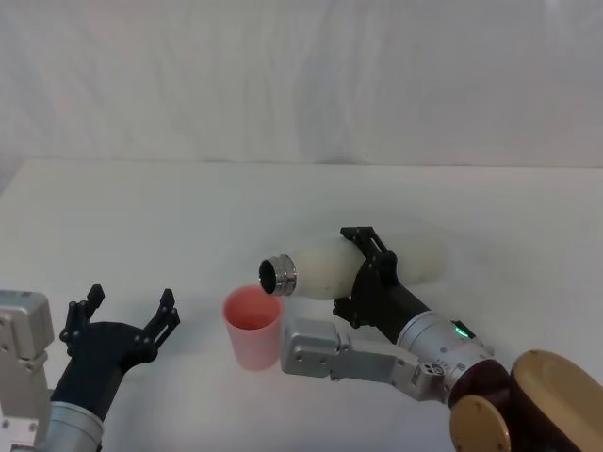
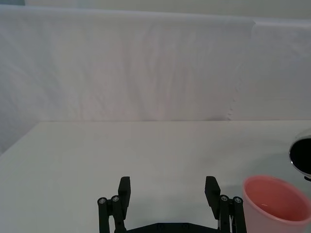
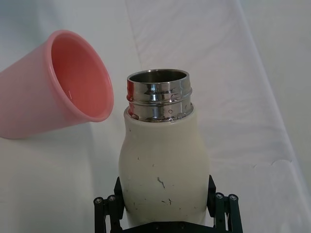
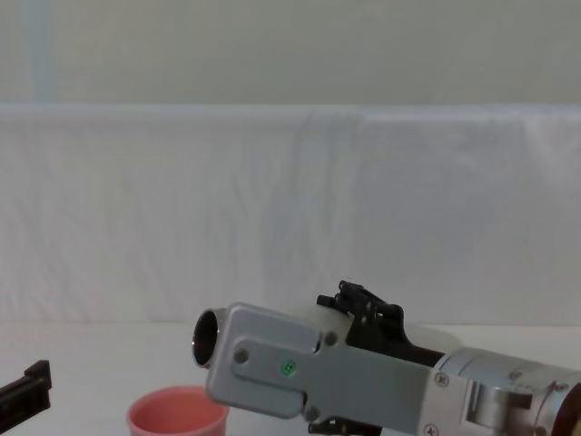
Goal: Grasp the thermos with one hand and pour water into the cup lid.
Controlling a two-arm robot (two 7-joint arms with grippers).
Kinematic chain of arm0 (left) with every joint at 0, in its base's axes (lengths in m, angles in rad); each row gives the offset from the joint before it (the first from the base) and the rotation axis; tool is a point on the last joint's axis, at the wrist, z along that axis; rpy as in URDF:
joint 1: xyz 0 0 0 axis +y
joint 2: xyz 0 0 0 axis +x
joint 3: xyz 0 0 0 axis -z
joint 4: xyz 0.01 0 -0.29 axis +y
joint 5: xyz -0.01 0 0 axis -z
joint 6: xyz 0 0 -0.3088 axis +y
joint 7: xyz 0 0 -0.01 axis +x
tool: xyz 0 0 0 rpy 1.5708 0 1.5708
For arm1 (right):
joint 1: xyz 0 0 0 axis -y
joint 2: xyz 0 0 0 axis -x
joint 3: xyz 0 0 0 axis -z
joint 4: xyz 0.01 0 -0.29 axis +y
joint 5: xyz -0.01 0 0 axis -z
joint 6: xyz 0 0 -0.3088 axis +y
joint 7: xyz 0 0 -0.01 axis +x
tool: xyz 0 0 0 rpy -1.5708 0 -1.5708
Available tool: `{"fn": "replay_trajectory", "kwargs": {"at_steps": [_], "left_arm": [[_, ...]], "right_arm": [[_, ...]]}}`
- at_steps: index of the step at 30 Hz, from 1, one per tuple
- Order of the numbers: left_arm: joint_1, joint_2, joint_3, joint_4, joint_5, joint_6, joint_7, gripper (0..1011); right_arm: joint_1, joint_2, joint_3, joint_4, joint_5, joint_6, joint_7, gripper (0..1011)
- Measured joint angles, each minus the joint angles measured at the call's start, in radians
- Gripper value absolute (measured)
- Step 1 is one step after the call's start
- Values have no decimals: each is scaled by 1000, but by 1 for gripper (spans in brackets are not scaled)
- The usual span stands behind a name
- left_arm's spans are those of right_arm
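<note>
The cream-white thermos (image 1: 320,268) is tipped almost level, and my right gripper (image 1: 353,271) is shut around its body. Its steel neck (image 1: 279,275) points left, just above the far rim of the pink cup lid (image 1: 252,325), which stands upright on the table. From the right wrist, the thermos (image 3: 163,165) fills the space between the black fingers (image 3: 109,208), with the cup lid (image 3: 58,102) beside its open mouth. My left gripper (image 1: 127,315) rests open to the left of the cup lid. The left wrist view has that gripper (image 2: 168,194), the cup lid (image 2: 274,204) and the thermos mouth (image 2: 302,155).
A white cloth covers the table (image 1: 141,217), and a white backdrop (image 1: 301,75) hangs behind its far edge. A brown rounded part of my right arm (image 1: 528,405) sits at the near right. The chest view catches the cup lid (image 4: 177,413) under the right arm's grey link (image 4: 309,372).
</note>
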Motion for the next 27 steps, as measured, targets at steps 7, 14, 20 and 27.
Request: {"fn": "replay_trajectory", "kwargs": {"at_steps": [7, 14, 20, 27], "left_arm": [[0, 0, 0, 0, 0, 0, 0, 1001], [0, 0, 0, 0, 0, 0, 0, 1001], [0, 0, 0, 0, 0, 0, 0, 1001], [0, 0, 0, 0, 0, 0, 0, 1001]], "right_arm": [[11, -5, -8, 8, -23, 5, 2, 961], [20, -8, -14, 17, -39, 8, 5, 961], [26, -8, -20, 24, -57, 14, 7, 961], [32, -8, -26, 32, -74, 17, 5, 962]]}}
